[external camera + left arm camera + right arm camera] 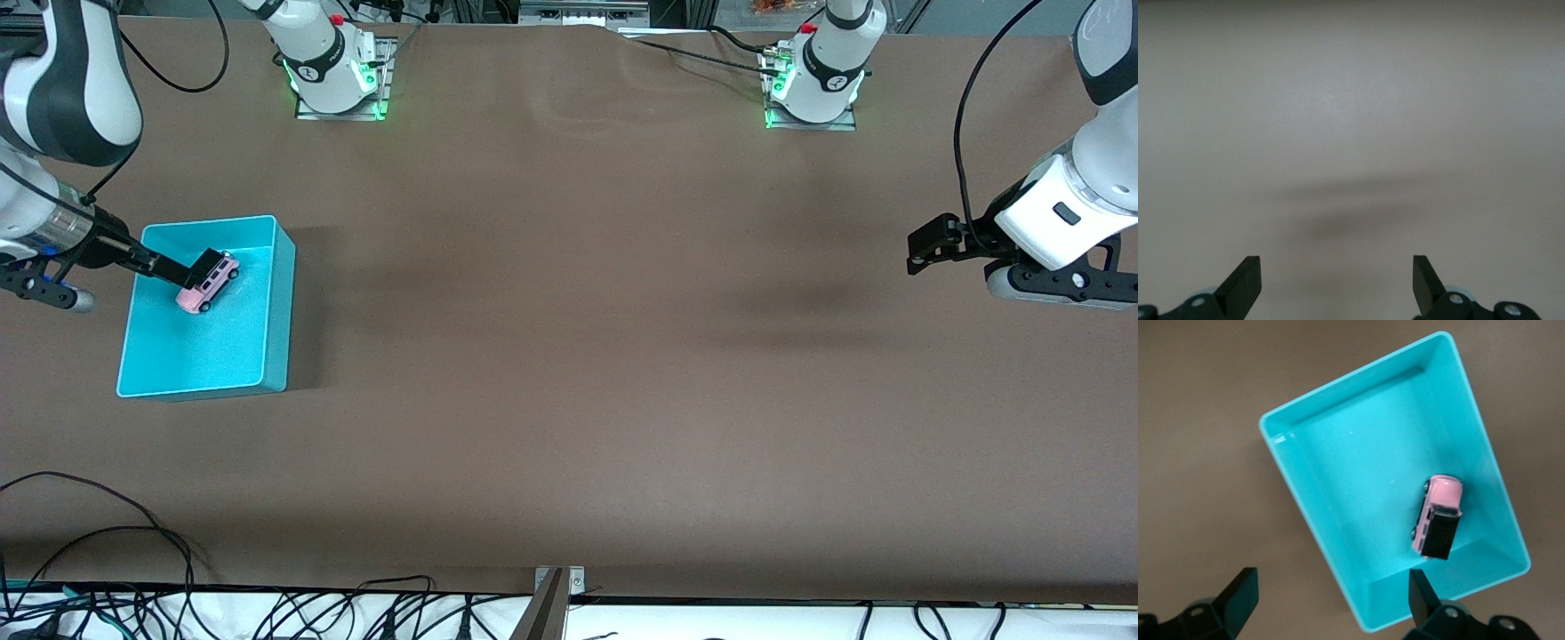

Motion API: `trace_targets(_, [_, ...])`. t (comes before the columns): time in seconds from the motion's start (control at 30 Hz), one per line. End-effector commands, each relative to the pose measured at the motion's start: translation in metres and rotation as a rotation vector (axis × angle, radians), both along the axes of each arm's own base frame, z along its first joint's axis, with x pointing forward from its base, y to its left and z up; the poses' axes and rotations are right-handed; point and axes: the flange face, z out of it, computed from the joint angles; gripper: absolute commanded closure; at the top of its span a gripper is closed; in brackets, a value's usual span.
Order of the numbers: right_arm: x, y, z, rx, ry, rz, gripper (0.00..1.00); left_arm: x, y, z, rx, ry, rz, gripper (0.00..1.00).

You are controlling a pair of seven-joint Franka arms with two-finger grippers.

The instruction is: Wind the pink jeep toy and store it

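- Front view: we list one jeep (208, 282), pink with a black roof, lying in the bin (276, 307) at the right arm's end of the table (569, 356). The right gripper (157, 268) hangs over the bin high above the jeep, fingers apart and holding nothing. The left gripper (929, 244) waits over bare table at the left arm's end, fingers apart.
- Left wrist view: we see only the two spread fingertips (1245, 283) and plain table (1351, 100). No object, no writing.
- Right wrist view: the jeep (1438, 515) rests on the bin floor close to one long wall (1501, 513) and toward a corner; the open fingertips (1238, 597) stand clear of it.
- Handling, as we judge it: small, light, rigid; smooth body probably slippery, and wheels may roll. Best taken across the flat sides, mid-body. The bin wall nearby leaves little finger room.
- Markings: we read no brand, label or lettering on jeep or bin.
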Motion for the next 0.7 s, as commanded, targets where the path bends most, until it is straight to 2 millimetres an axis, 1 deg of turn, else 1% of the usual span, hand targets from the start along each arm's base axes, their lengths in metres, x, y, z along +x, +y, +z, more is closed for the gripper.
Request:
trace_targets(0.0, [0.006,0.02,0.03,0.03,-0.04,-0.163,0.0,-0.002,0.0,0.006,-0.008,-0.009,0.008,0.0])
trace_targets(0.03, [0.008,0.024,0.032,0.031,-0.052,-0.185,0.0,-0.002,0.0,0.006,-0.008,-0.009,0.008,0.0])
trace_targets(0.13, [0.01,0.038,0.037,0.032,-0.069,-0.162,0.0,-0.002,0.0,0.006,-0.008,-0.009,0.008,0.0])
trace_targets(0.37, [0.005,0.065,0.053,0.033,-0.056,0.018,0.0,-0.002,0.0,0.006,-0.008,-0.009,0.008,0.0])
trace_targets(0.5, [0.004,0.097,0.059,0.014,-0.058,0.093,0.0,-0.003,0.001,0.007,-0.007,-0.01,0.01,0.0])
trace_targets(0.6, [0.0,0.11,0.06,-0.009,-0.039,0.131,0.0,-0.003,0.001,0.007,-0.007,-0.01,0.01,0.0])
trace_targets(0.63, [-0.001,0.12,0.061,-0.023,-0.039,0.153,0.0,-0.003,0.001,0.007,-0.007,-0.01,0.01,0.0])
trace_targets(0.67, [-0.001,0.122,0.061,-0.032,-0.038,0.161,0.0,-0.003,0.001,0.007,-0.007,-0.01,0.01,0.0])
